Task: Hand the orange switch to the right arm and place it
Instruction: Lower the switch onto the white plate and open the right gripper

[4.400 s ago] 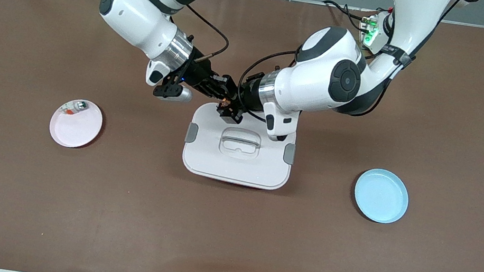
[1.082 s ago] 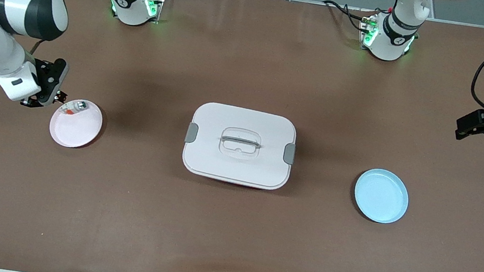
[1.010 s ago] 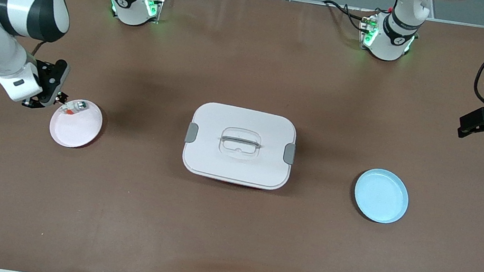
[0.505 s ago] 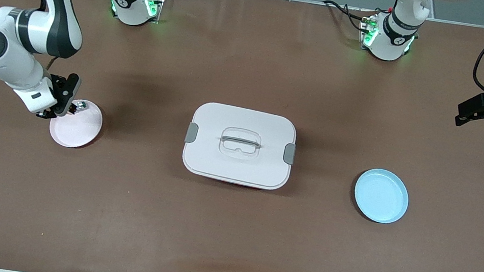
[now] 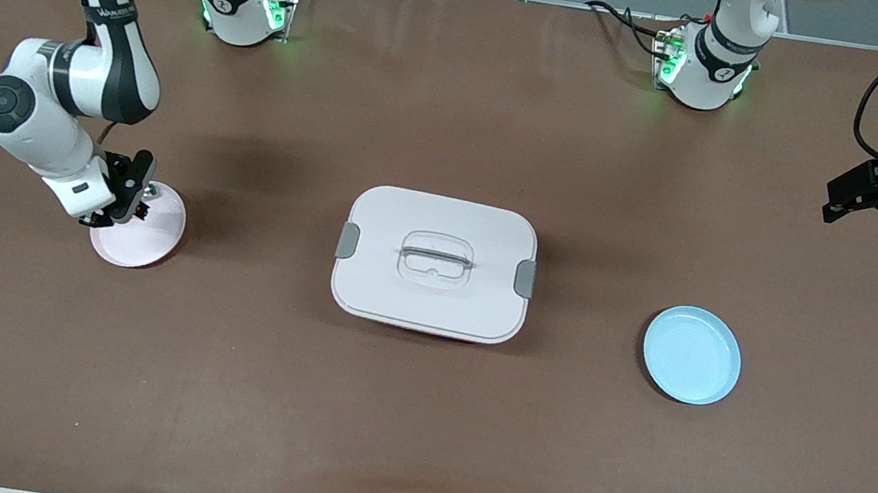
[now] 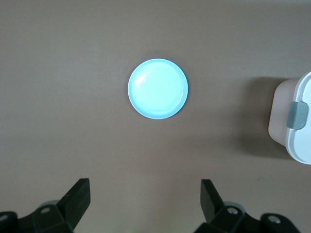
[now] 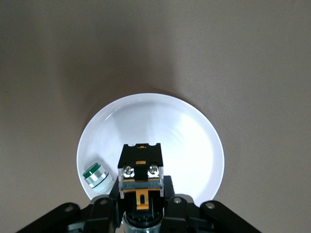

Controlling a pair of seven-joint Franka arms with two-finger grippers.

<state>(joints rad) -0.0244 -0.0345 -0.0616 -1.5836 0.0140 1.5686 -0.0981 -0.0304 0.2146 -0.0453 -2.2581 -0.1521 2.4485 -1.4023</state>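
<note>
The right gripper [image 7: 141, 206], over the pink plate [image 5: 153, 239], clenches the orange switch [image 7: 140, 170]; the left gripper [image 6: 146, 199] waits released.

Two plates [image 5: 136, 236] [image 5: 692, 355] — one box [image 5: 434, 263], two switches [image 7: 140, 170] [image 7: 97, 175].

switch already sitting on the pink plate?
No: in the right wrist view the orange switch is clamped in the right gripper, held above the pink plate, not resting on it.
</note>
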